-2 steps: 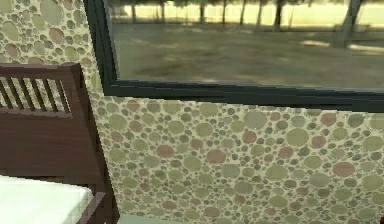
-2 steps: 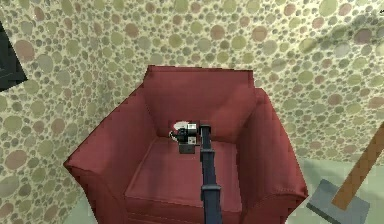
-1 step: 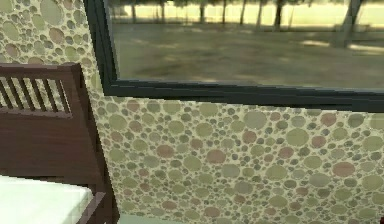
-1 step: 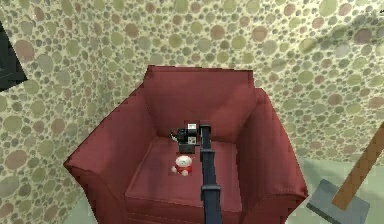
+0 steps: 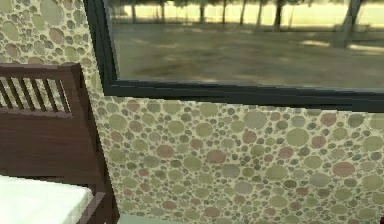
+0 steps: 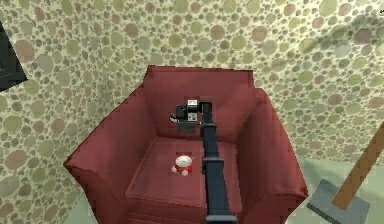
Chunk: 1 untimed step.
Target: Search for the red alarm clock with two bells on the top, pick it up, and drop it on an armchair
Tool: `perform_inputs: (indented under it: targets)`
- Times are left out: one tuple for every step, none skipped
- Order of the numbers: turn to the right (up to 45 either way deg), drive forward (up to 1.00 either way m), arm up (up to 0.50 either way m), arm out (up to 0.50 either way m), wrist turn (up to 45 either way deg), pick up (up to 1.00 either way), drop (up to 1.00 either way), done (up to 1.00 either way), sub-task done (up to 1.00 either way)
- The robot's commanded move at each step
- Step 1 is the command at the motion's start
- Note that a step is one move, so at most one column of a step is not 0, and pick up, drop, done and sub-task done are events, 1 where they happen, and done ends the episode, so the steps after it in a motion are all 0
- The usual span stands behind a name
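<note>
A dark red armchair (image 6: 120,150) stands against the pebble-patterned wall in the arm side view. On its seat cushion lies a small red alarm clock (image 6: 181,163) with a white face. My arm's dark bar rises from the bottom edge over the seat, just right of the clock. The gripper (image 6: 182,116) is at the bar's far end, in front of the chair's backrest and above the clock. I cannot tell whether it holds anything.
A wooden pole on a grey base (image 6: 340,195) stands right of the armchair. A dark panel (image 6: 10,55) hangs at the upper left. In the forward view, a dark wooden bed headboard (image 5: 45,110) with a white mattress (image 5: 35,205) sits to the left of a dark-framed window (image 5: 240,50).
</note>
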Motion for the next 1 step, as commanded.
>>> perform_inputs:
  targets:
    - [0.0,0.00,0.00,-0.08,0.0,0.00,0.00,0.00,0.00]
